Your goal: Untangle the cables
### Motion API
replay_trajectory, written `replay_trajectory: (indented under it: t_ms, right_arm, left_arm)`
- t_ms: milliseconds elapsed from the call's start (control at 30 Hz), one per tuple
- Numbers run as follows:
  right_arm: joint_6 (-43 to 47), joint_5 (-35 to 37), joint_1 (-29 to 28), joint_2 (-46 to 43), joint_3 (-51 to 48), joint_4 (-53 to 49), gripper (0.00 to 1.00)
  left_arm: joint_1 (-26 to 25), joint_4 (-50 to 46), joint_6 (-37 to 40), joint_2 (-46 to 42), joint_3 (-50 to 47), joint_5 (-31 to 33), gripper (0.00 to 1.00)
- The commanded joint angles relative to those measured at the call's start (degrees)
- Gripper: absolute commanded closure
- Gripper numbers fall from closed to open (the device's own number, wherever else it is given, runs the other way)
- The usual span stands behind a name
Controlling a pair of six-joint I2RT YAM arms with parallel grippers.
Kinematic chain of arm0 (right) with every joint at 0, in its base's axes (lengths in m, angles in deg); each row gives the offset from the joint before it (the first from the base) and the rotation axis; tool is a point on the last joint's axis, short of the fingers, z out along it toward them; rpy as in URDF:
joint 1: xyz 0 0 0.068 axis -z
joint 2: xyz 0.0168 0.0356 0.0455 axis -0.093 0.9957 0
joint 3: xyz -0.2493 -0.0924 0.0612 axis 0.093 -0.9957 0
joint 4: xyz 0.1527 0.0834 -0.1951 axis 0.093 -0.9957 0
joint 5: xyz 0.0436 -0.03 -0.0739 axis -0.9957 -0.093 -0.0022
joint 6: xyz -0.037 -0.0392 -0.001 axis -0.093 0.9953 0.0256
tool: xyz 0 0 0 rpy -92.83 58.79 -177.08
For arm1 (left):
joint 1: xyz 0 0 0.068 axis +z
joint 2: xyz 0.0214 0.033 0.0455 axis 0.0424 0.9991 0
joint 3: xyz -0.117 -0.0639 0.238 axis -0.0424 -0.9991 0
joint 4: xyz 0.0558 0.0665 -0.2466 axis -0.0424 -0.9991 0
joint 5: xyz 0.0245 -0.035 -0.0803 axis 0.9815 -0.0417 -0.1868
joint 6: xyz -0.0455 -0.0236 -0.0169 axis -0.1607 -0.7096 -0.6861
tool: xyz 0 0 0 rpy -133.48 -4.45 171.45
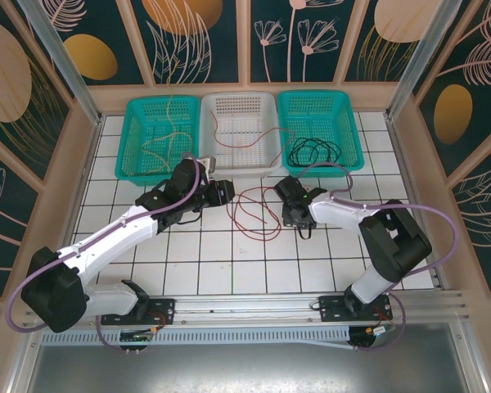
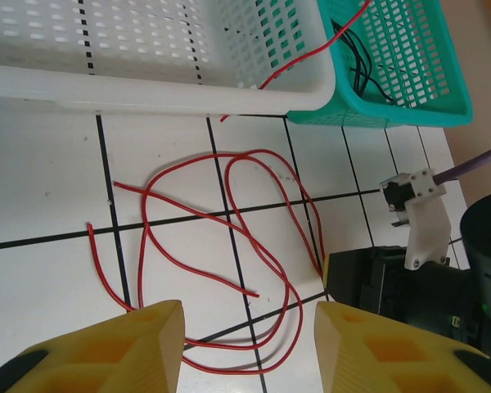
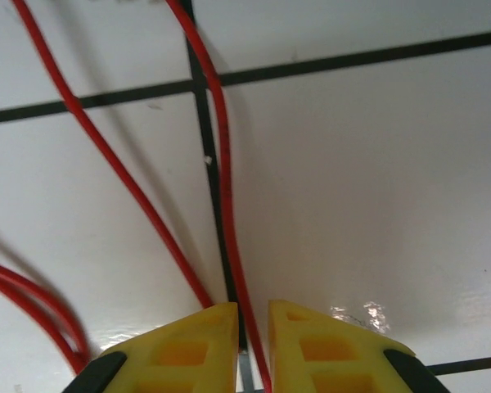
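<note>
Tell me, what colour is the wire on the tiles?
Red; the thin wire shows best from left wrist.
</note>
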Motion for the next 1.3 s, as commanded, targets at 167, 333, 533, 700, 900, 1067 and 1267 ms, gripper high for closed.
replay_trajectory:
  t_ms: [167,333,533,700,900,1067,1267]
  right_arm:
    - [0.11,1.17,0.67,2.08,-2.84,2.33,0.88]
    - [1.0,-0.4,0.36,1.18,-4.18,3.94,0.99]
    - [6.16,-3.29,-6.61,-8.22,-2.8,6.39,1.0]
    - [8.58,-5.0,-13.11,-15.92,2.29,5.88,1.0]
    - [9.49,-7.01,-16.46,-21.09,7.15,5.83,1.0]
    - [10.05,-7.8,-17.69,-22.36,8.48,6.57,1.0]
    - [10.62,-8.07,-19.36,-21.83,10.25,7.27,1.0]
  left_arm:
    - [-0.17,0.28,-0.94,-1.48,-0.26,0.36,0.54]
    - [-0.21,0.02,-0.97,-1.89,0.23,0.23,0.54]
    - [-0.21,2.04,-1.85,-2.41,0.87,-2.77,0.52]
    - [-0.21,5.03,-3.88,-2.17,1.27,-5.72,0.51]
    - [-0.21,10.64,-9.2,-1.56,0.64,-10.65,0.49]
    - [-0.21,17.85,-16.2,-0.83,-1.5,-14.69,0.44]
    - [-0.2,24.46,-22.63,1.62,-3.95,-17.11,0.43]
